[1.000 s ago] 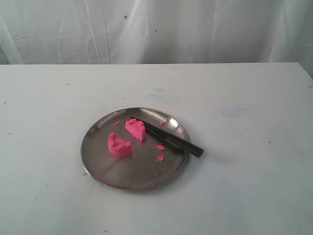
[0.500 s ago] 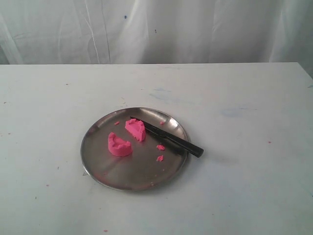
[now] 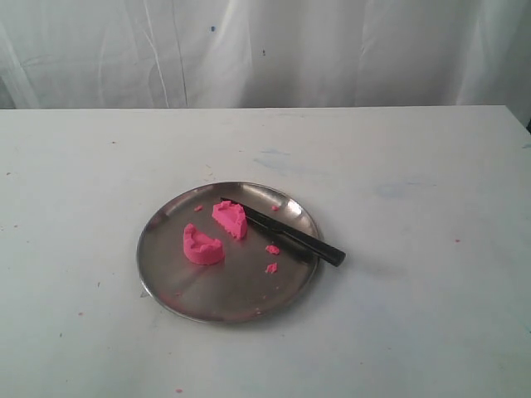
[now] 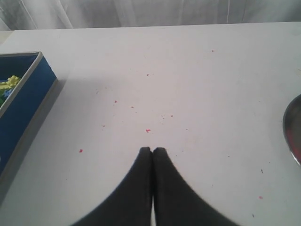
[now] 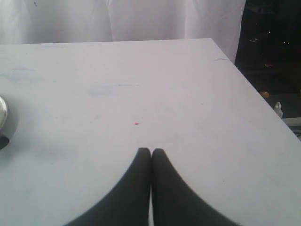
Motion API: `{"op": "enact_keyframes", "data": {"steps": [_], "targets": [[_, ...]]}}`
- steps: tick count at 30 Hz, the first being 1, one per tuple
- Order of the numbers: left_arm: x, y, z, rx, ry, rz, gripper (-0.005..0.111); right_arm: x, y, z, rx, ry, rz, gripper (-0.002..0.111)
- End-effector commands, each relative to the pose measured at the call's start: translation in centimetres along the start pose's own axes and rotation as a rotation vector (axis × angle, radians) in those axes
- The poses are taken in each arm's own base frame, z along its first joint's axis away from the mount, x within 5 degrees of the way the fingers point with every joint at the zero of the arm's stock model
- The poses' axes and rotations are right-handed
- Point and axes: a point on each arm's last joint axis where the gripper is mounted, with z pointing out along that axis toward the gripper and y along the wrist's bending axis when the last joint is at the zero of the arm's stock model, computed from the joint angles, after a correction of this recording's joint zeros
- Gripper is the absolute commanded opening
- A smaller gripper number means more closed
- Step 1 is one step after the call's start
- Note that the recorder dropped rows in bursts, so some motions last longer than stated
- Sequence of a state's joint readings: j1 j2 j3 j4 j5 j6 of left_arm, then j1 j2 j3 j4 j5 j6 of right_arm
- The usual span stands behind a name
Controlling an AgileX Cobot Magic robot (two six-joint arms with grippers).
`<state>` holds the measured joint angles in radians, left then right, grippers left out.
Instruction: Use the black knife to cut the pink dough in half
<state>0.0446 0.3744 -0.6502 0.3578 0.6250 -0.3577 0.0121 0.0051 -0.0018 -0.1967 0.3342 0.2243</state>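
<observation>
The pink dough lies in two chunks on the steel plate: one half to the left, the other behind it against the knife. The black knife rests across the plate's right side, its handle end sticking out over the rim. Neither arm shows in the exterior view. My left gripper is shut and empty above bare table, with the plate's rim at that view's edge. My right gripper is also shut and empty over bare table, with the plate's rim at that view's left edge.
Small pink crumbs lie on the plate and speckle the table. A blue box with yellow pieces sits near the left gripper. The table's edge drops off beside the right gripper. White cloth hangs behind.
</observation>
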Motion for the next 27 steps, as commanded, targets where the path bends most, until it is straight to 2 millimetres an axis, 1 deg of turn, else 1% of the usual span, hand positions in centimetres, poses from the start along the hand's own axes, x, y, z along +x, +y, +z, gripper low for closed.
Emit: {"op": "enact_keyframes", "data": {"steps": [1, 3, 4, 6, 8, 9, 11, 13, 16, 17, 20, 21, 27], "targets": [[1.6, -0.2, 0.1, 0.017, 0.099, 0.061, 0.0, 0.0, 0.0, 0.0, -0.007, -0.002, -0.01, 0.0], [2.7, -0.8, 0.6, 0.068, 0.089, 0.123, 0.0, 0.0, 0.0, 0.0, -0.007, -0.002, -0.01, 0.0], [3.3, -1.0, 0.9, 0.082, 0.054, 0.132, 0.0, 0.0, 0.0, 0.0, -0.007, -0.002, -0.01, 0.0], [4.1, -1.3, 1.6, 0.075, -0.076, 0.102, 0.0, 0.1, 0.0, 0.0, -0.007, 0.0, -0.01, 0.0], [5.4, -1.4, 2.4, 0.055, -0.206, 0.085, 0.0, 0.1, 0.0, 0.0, -0.007, 0.0, -0.01, 0.0], [5.9, -1.4, 2.7, 0.049, -0.253, 0.081, 0.0, 0.0, 0.0, 0.0, -0.007, -0.002, -0.01, 0.0], [7.7, -1.7, 3.7, 0.056, -0.317, 0.035, 0.0, 0.0, 0.0, 0.0, -0.007, -0.002, -0.01, 0.0], [9.6, -2.0, 4.5, 0.07, -0.319, -0.021, 0.0, 0.0, 0.0, 0.0, -0.007, -0.002, -0.01, 0.0], [12.9, -2.3, 5.9, 0.078, -0.261, -0.035, 0.0, 0.0, 0.0, 0.0, -0.008, -0.002, -0.008, 0.0], [12.9, -2.3, 5.8, 0.078, -0.275, -0.036, 0.0, 0.0, 0.0, 0.0, -0.008, -0.002, -0.008, 0.0], [14.8, -2.5, 5.9, 0.098, -0.089, -0.03, 0.0, 0.0, 0.0, 0.0, -0.008, -0.002, -0.008, 0.0], [15.0, -2.6, 5.9, 0.105, -0.062, -0.037, 0.0, 0.0, 0.0, 0.0, -0.008, -0.002, -0.008, 0.0], [15.0, -2.6, 5.8, 0.104, -0.068, -0.034, 0.0, 0.1, 0.1, 0.0, -0.01, -0.001, -0.002, 0.0]]}}
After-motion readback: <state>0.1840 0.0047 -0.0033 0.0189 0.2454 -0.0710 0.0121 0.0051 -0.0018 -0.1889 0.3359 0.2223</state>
